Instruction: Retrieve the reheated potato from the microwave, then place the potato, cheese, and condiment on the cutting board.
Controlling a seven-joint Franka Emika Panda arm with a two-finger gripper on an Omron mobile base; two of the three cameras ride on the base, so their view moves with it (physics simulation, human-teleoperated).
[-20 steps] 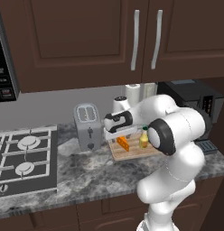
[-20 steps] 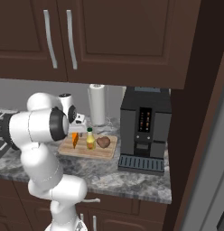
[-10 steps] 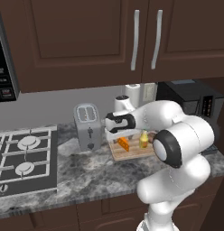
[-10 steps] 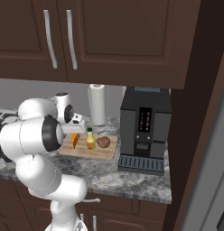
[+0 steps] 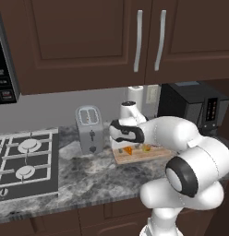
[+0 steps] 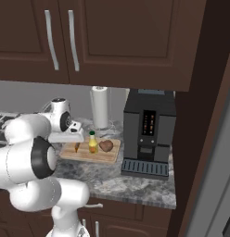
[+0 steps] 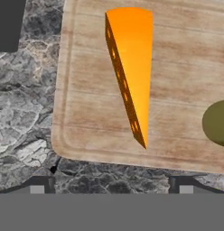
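the claw (image 7: 111, 182) hangs over the near edge of the board (image 7: 186, 67), its two tips set wide apart with nothing between them, so it is released. right under it and a little ahead lies the cheese (image 7: 129, 67), flat on the board, its narrow point toward the claw. further off to one side of the claw, at the edge of the hand view, is the round top of the bottle (image 7: 217, 122).

in the right base view the cheese (image 6: 78, 146), the bottle (image 6: 92, 142) and the potato (image 6: 106, 146) stand in a row on the board (image 6: 107, 156), the potato the farthest from the claw (image 6: 76, 137). the board rests on the tabletop (image 6: 135, 183).

beyond the board stand a paper roll (image 6: 100, 107) and the coffee machine (image 6: 149, 132). on the other side of the claw, in the left base view, are the toaster (image 5: 89, 129) and then the stove (image 5: 26, 163). the microwave (image 5: 5, 60) is well apart, at the far edge above the stove.
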